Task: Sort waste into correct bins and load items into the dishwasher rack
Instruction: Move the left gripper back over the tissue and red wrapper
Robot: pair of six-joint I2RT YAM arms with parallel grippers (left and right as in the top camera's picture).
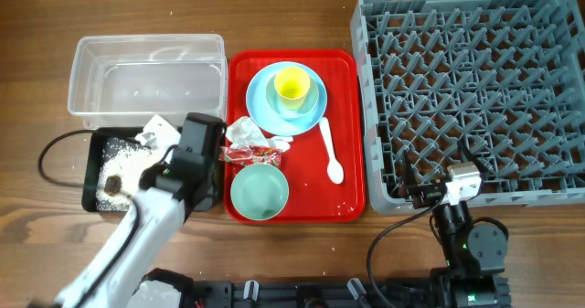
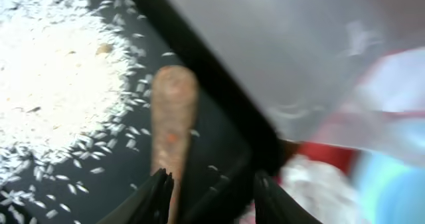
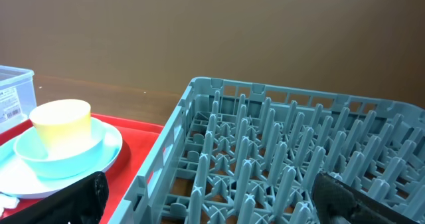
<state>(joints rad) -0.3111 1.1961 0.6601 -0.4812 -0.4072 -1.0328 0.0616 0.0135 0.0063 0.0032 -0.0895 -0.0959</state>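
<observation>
Left hand (image 2: 211, 194) is hovering over the black tub (image 2: 209, 71), fingers parted and gripping nothing. Brown sausage piece (image 2: 174, 111) is lying inside the tub beside the rice crumbs (image 2: 60, 64). Right hand (image 3: 212, 201) is held wide open above the near edge of the dishwasher rack (image 3: 265, 137).

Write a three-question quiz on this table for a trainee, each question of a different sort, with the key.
1. True or false: the dishwasher rack holds no dishes.
2. The yellow cup stands in: A) the pale green bowl; B) the small light blue bowl; C) the clear tub.
3. Name the tub where the brown sausage piece and the rice crumbs lie.

Key: 1 true; 2 B; 3 the black tub.
</observation>
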